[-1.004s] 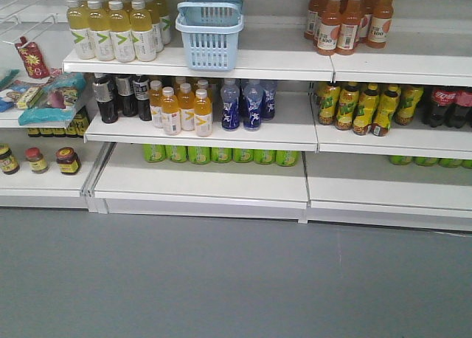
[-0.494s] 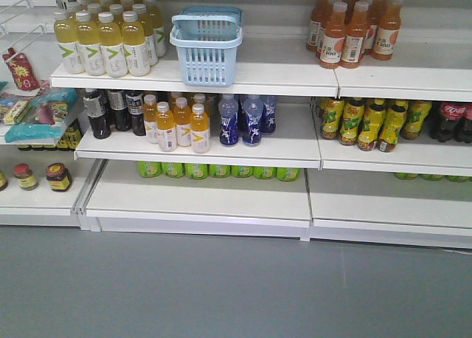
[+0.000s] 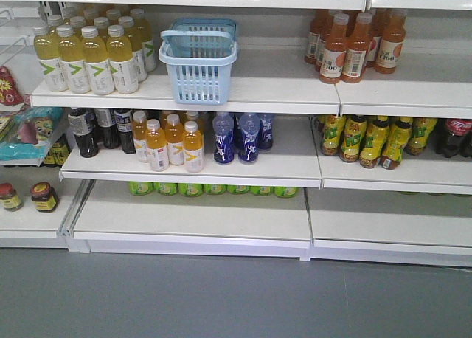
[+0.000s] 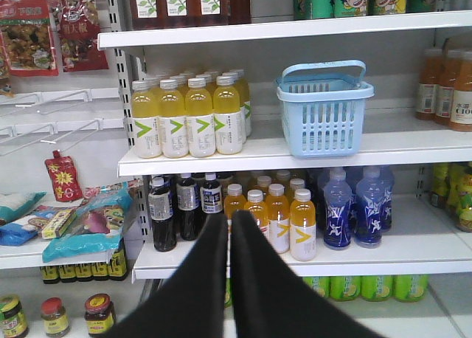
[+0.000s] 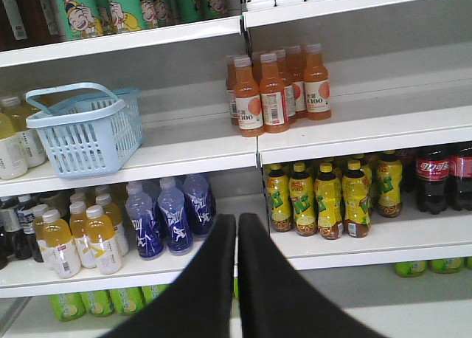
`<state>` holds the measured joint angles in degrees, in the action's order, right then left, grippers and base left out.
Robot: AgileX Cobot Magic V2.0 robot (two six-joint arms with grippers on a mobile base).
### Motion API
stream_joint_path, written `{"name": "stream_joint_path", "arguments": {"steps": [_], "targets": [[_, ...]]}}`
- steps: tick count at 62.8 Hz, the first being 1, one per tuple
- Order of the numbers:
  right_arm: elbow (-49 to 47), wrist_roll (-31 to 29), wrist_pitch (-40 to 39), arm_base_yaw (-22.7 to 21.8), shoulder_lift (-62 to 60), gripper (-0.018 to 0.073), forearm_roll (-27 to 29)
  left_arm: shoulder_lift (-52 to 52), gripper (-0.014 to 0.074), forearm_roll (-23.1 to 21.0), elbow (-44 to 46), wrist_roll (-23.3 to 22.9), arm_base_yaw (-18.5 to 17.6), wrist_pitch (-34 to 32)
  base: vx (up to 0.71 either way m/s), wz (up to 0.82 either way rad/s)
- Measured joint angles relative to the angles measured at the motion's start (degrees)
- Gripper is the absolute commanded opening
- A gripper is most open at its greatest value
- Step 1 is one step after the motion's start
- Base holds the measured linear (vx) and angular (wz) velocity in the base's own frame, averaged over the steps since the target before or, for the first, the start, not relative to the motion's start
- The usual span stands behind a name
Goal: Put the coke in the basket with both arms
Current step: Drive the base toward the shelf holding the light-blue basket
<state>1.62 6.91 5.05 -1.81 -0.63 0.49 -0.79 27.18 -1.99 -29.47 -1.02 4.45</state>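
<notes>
A light blue plastic basket (image 3: pixel 198 60) stands on the upper shelf; it also shows in the left wrist view (image 4: pixel 324 109) and the right wrist view (image 5: pixel 87 132). Coke bottles with red labels (image 3: pixel 456 136) stand at the far right of the middle shelf, also in the right wrist view (image 5: pixel 434 177). My left gripper (image 4: pixel 229 218) is shut and empty, in front of the orange bottles. My right gripper (image 5: pixel 237 220) is shut and empty, in front of the blue bottles. Neither gripper shows in the front view.
White shelves (image 3: pixel 192 168) hold yellow drinks (image 3: pixel 85 57), orange bottles (image 3: pixel 168 142), blue bottles (image 3: pixel 236 137), dark bottles (image 3: pixel 92 130), orange tea bottles (image 3: pixel 354 46), yellow-green bottles (image 3: pixel 369 140) and green cans (image 3: pixel 214 189). Snack packs (image 3: pixel 26 130) and jars (image 3: pixel 33 196) sit at left. Grey floor (image 3: pixel 221 297) lies below.
The front view has moved closer to the shelves and tilted up; shelves and goods have shifted down and left in frame. Nothing on the shelves has moved.
</notes>
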Motion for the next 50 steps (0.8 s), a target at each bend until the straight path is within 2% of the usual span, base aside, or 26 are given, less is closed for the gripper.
{"name": "stream_joint_path", "arguments": {"steps": [50], "targets": [[0.00, 0.00, 0.00, 0.00, 0.00, -0.0004, 0.00, 0.00, -0.0006, 0.00, 0.00, 0.00, 0.00, 0.00, 0.14, -0.02]]}}
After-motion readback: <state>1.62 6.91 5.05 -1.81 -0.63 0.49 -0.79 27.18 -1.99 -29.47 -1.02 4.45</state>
